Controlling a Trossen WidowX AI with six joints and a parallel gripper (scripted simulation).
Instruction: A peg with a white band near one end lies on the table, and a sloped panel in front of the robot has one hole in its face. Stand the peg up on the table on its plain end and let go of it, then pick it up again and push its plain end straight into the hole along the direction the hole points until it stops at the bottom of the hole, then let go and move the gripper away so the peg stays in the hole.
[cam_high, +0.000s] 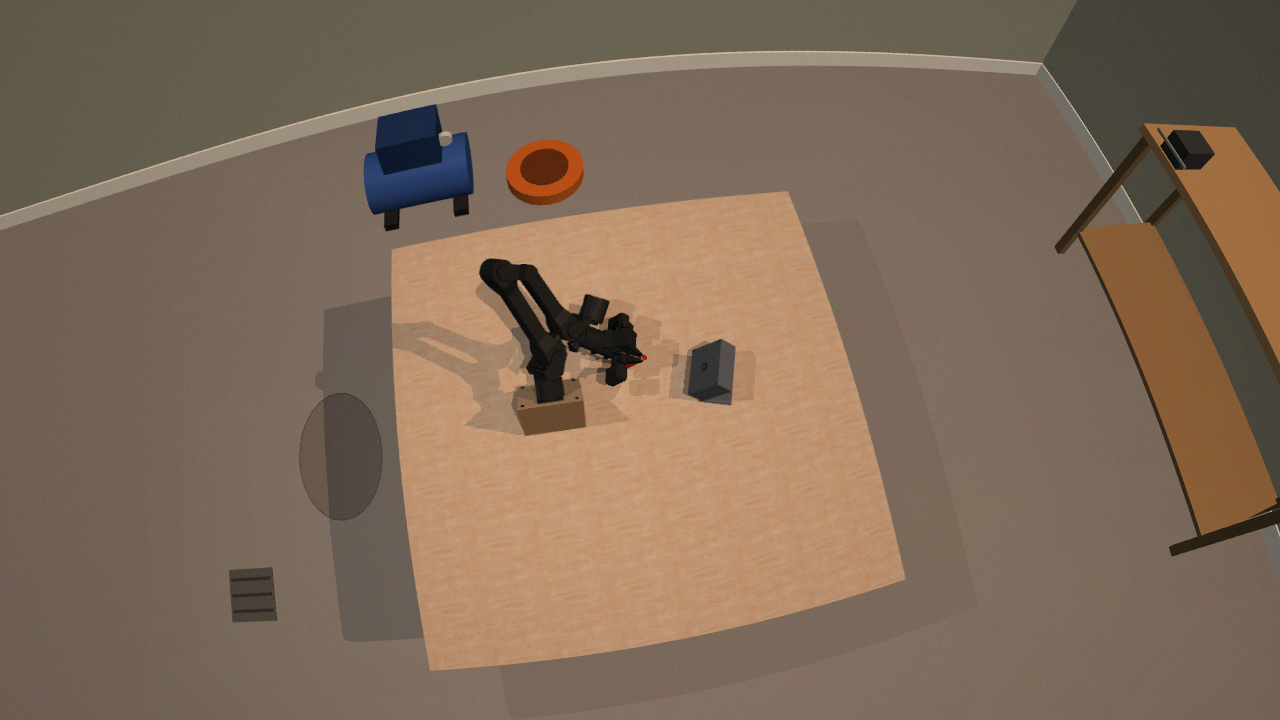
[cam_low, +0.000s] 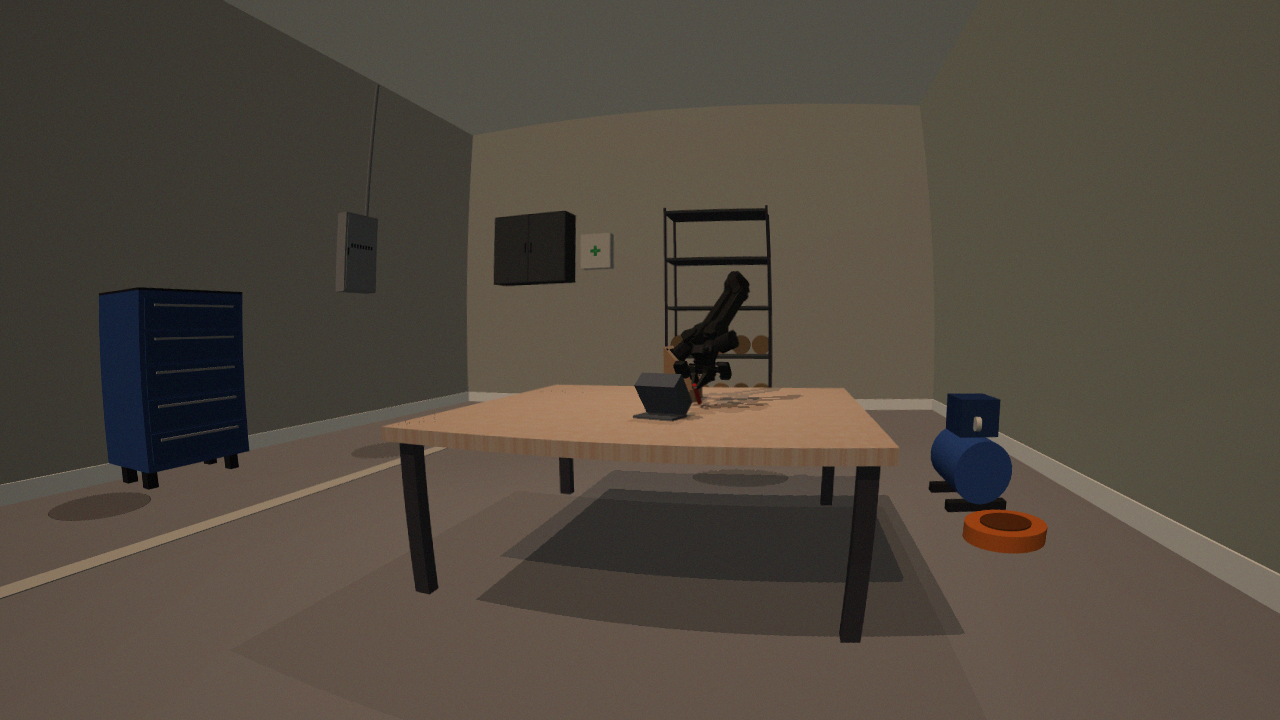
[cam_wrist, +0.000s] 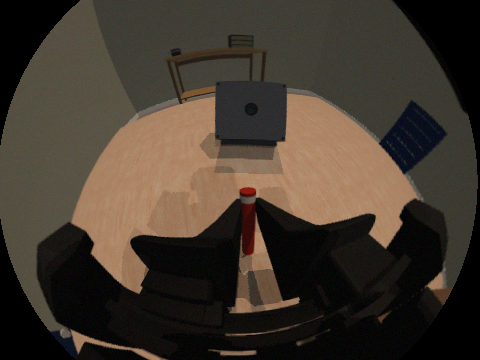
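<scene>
My gripper (cam_high: 639, 359) (cam_wrist: 247, 203) is shut on the red peg (cam_high: 630, 365) (cam_low: 697, 393) (cam_wrist: 248, 225). The peg's white-banded end is at the fingertips and faces up in the wrist view. Its plain end hangs below, between the fingers and low over the table (cam_high: 626, 537) (cam_low: 537, 425); I cannot tell whether it touches the wood. The peg looks steep but somewhat tilted. The dark grey sloped panel (cam_high: 711, 382) (cam_low: 663, 394) (cam_wrist: 232, 122) stands ahead of the gripper, apart from it. Its single round hole (cam_high: 704, 366) (cam_wrist: 251, 109) faces the arm and is empty.
The arm's wooden base block (cam_high: 554, 419) stands on the table behind the gripper. Off the table are a blue compressor (cam_high: 418, 174) (cam_low: 971, 465), an orange ring (cam_high: 516, 183) (cam_low: 1004, 540) and a wooden bench (cam_high: 1172, 358).
</scene>
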